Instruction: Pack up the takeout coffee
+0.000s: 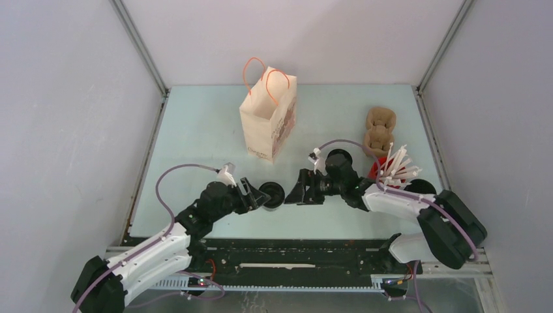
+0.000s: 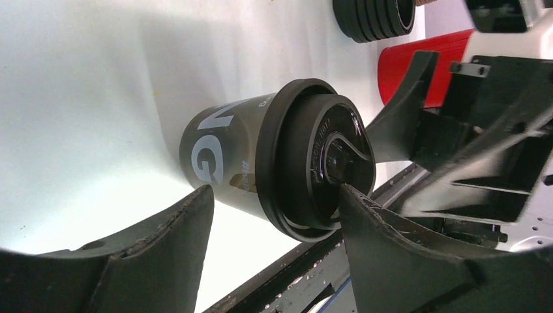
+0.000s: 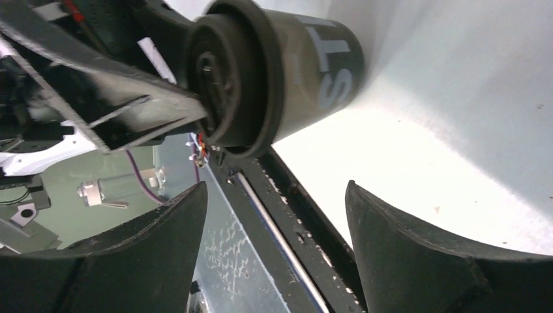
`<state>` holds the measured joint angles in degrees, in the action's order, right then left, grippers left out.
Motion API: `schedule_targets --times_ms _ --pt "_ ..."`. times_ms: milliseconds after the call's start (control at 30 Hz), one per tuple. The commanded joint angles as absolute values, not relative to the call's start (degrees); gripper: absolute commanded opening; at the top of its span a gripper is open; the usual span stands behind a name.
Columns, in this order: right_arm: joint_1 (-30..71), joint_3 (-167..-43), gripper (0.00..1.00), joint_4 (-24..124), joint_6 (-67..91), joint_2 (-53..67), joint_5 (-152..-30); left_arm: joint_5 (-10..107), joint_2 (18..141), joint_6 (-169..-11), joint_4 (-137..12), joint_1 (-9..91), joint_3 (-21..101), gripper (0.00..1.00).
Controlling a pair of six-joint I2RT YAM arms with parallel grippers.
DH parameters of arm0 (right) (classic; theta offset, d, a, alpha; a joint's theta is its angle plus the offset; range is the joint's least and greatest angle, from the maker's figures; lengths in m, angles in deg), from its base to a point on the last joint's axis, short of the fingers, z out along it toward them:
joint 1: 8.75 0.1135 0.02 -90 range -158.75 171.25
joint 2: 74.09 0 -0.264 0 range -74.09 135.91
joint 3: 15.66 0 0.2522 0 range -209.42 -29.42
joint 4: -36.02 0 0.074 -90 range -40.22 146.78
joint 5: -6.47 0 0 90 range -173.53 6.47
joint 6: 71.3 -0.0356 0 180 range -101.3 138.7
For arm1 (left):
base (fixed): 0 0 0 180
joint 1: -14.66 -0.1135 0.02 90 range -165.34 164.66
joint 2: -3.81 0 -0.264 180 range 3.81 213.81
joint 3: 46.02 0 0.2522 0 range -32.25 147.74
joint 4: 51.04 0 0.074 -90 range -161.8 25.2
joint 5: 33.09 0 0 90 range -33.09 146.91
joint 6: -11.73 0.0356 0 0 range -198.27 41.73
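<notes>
Before the paper bag [image 1: 269, 117], our left end effector [image 1: 261, 195] and right end effector [image 1: 291, 194], both wide, flanked the lidded takeout coffee [image 1: 272, 195]; right of the bag, a red cup [image 1: 377, 171] held sticks [image 1: 398, 166].

Black, lidded takeout coffee [image 1: 272, 195] with white lettering stands upright.

Bare table [image 1: 195, 143] separates takeout coffee [image 1: 272, 194] from bag [image 1: 269, 120].

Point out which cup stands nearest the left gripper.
The black lidded cup with white lettering, right at the open tips of the left gripper. The red cup holding white sticks stands apart, by the right arm.
</notes>
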<state>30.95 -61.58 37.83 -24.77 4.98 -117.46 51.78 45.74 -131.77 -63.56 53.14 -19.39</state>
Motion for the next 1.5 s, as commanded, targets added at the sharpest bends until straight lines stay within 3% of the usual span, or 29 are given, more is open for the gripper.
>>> schedule_targets --times_ms 0,333,567,800,1033,1200,1467 --pt "30.4 -65.5 0.87 43.3 -27.6 -0.1 -117.9 53.5 48.4 -128.3 -69.0 53.1 -19.2 0.73" --pt "33.9 -65.5 0.89 35.0 -47.3 6.8 -111.2 53.9 47.9 -128.3 -69.3 53.1 -19.8 0.72" --pt "36.9 -65.5 0.72 32.4 -51.8 9.0 -107.6 54.3 46.9 -128.6 -69.4 53.1 -21.1 0.72" --pt "38.4 -65.5 0.47 29.3 -53.9 12.1 -105.5 55.5 46.3 -129.0 -69.8 53.2 -22.4 0.72" --pt "38.7 -64.3 0.39 28.9 -49.7 15.9 -101.5 59.0 45.1 -131.6 -71.3 53.2 -25.6 0.71" --pt "39.3 -61.4 0.37 26.9 -43.5 19.9 -99.4 60.7 43.9 -133.7 -74.0 53.2 -27.6 0.7" --pt "40.6 -61.4 0.44 32.7 -29.4 25.9 -92.6 63.8 40.2 -135.0 -77.9 53.1 -28.5 0.7"
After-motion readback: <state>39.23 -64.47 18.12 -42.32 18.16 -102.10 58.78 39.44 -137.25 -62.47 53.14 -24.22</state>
